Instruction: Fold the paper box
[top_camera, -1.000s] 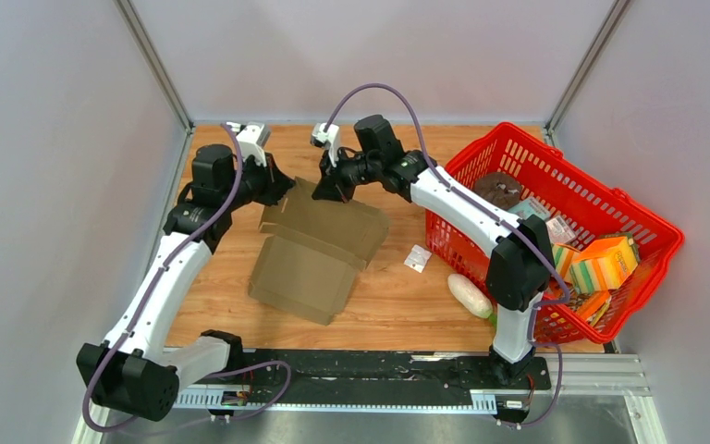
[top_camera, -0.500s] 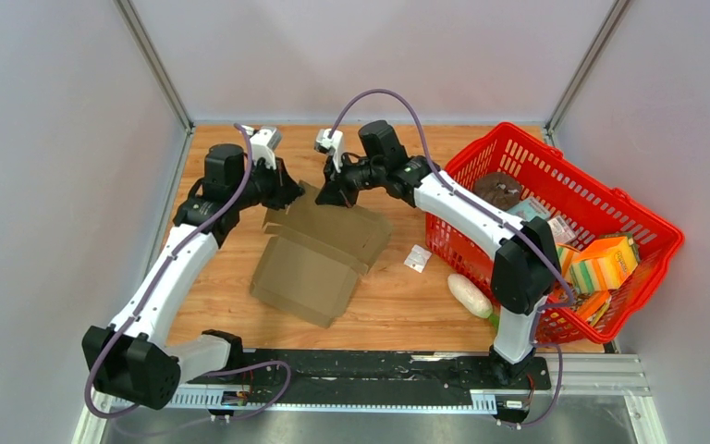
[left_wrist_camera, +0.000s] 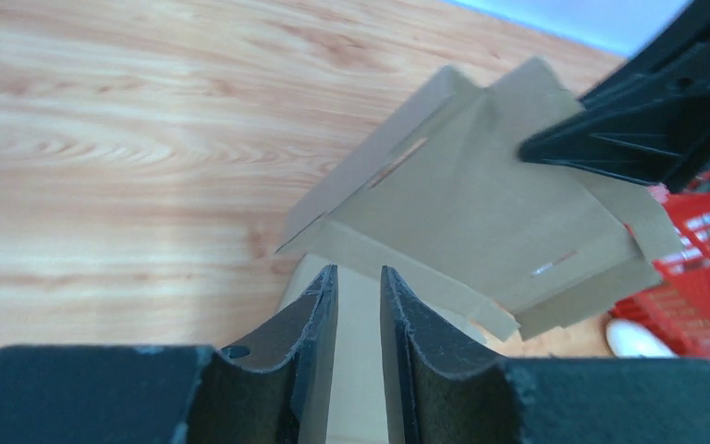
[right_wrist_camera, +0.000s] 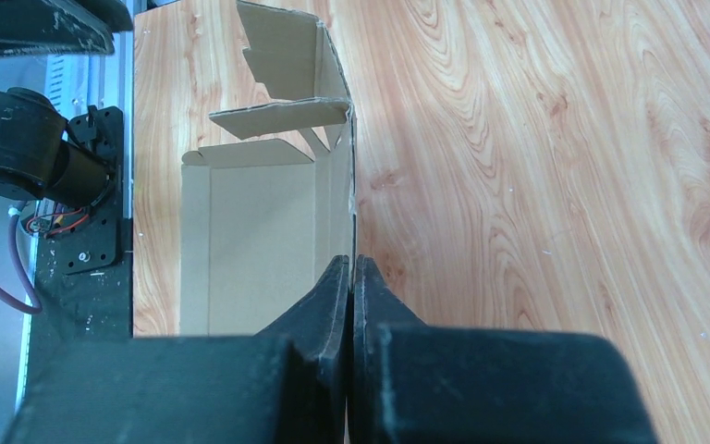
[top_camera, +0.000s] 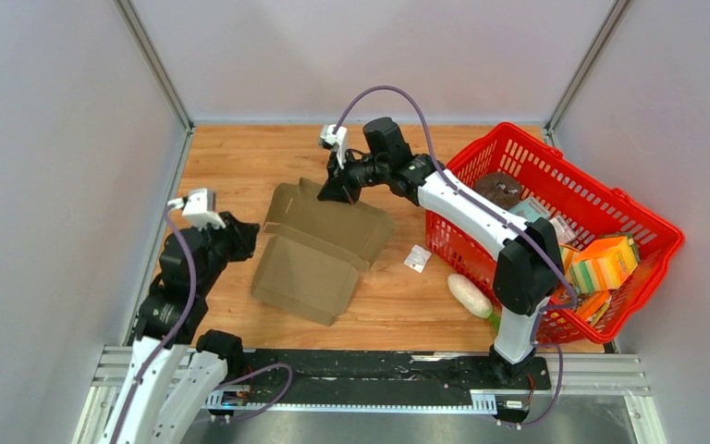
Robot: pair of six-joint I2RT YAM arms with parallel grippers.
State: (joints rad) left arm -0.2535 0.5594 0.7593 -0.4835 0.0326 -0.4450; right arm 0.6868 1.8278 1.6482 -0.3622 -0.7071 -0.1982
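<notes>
We clamp the right tool (right_wrist_camera: 351, 266) on the paper box (top_camera: 319, 248) wall, anchoring it; the left tool (left_wrist_camera: 358, 282), barely parted and empty, faces the box ahead.

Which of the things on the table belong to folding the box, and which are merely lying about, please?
Job: paper box, right gripper pinching its edge.
Lying about: red basket with its contents, small white packet, pale oblong item.

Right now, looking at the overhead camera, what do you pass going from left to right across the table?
left gripper → paper box → white packet → red basket. The white oblong thing beside the basket overlaps it sideways, so it is left out.
</notes>
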